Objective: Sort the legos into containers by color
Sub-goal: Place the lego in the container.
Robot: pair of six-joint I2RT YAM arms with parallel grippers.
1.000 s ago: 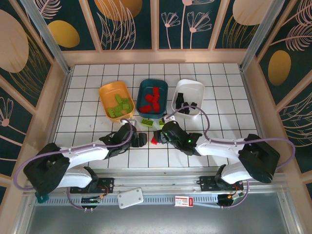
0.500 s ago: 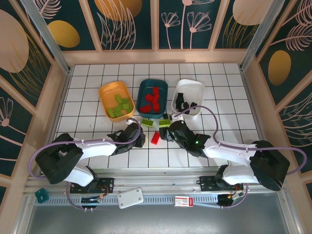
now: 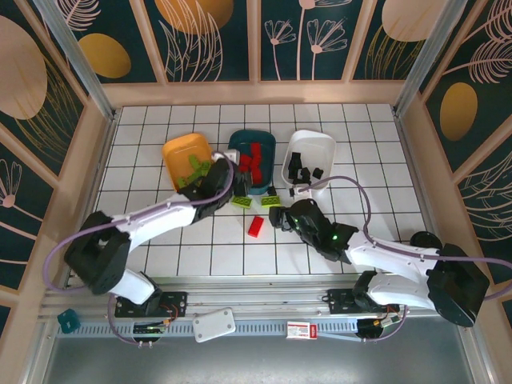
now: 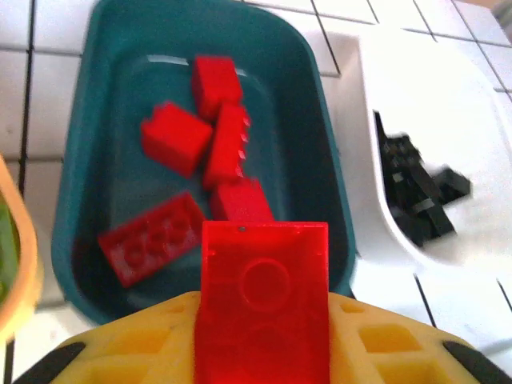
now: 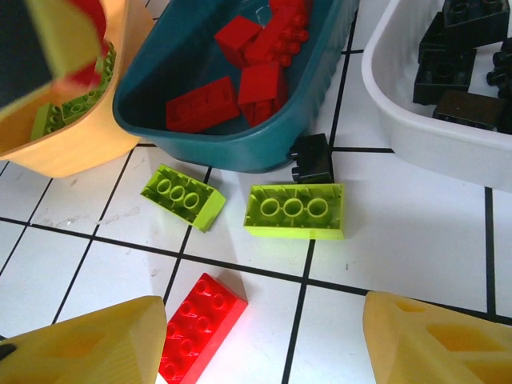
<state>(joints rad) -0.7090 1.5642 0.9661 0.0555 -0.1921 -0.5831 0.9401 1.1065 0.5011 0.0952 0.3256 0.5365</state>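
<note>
Three trays stand in a row beyond table centre.
- Orange-yellow tray at 11 o'clock, lime green legos inside.
- Dark teal tray at 12, holding red legos.
- White tray at 1, holding black legos.

Left gripper hangs over the teal tray's 7 o'clock corner. Loose on the tiles at that tray's 6 o'clock are a green brick, a second green brick and, nearer the arms, a red brick. Right gripper sits at the red brick's 2 o'clock, near it.
</note>
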